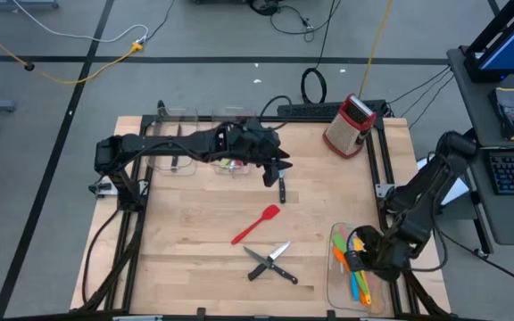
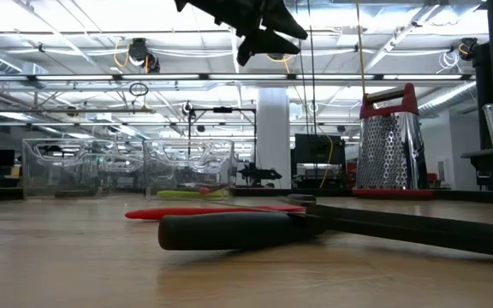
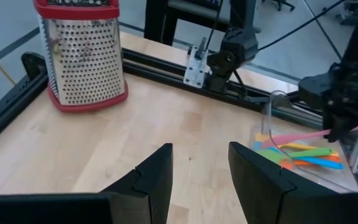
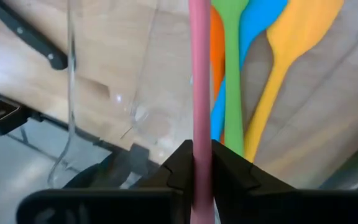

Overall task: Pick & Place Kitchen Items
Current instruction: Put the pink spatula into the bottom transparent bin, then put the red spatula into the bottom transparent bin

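High view: left arm reached across the table's far side, left gripper (image 1: 277, 169) hovering over a black-handled knife (image 1: 281, 190), just beyond the red spatula (image 1: 257, 224); right gripper (image 1: 357, 259) was over the clear bin (image 1: 333, 283), well right of that spatula. Left wrist view: its fingers (image 3: 156, 176) stood apart, empty, box grater (image 3: 81, 53) ahead. Right wrist view: jaws clamped a pink utensil's handle (image 4: 199, 93) above the green, blue and yellow utensils (image 4: 234, 74) in the bin.

- No text, label, brand, number or sign is showing legibly anywhere, on the table, the utensils, the arms or in the room behind.
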Motion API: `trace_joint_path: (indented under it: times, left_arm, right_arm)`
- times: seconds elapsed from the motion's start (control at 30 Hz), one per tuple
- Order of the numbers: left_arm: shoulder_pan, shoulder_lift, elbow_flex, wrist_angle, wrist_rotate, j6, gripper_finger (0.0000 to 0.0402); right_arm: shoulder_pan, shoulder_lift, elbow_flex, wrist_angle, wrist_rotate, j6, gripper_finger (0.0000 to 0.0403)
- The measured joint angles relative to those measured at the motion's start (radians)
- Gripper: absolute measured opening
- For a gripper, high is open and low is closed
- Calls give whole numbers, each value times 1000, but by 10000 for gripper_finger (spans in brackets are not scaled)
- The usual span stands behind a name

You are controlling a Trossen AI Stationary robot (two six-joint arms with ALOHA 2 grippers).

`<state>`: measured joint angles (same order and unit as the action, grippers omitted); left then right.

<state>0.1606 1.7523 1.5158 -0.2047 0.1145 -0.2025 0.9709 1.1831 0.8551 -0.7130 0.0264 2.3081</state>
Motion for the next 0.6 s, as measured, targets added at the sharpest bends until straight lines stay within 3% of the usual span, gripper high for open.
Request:
trace_joint_path:
  times: [0.3, 0.6]
  left_arm:
    - [-18, 0, 0, -1, 18, -14, 159]
    - [-26, 0, 0, -1, 20, -16, 159]
  right_arm:
    - [-8, 54, 0, 30, 0, -12, 24]
    - [-7, 58, 0, 51, -15, -16, 95]
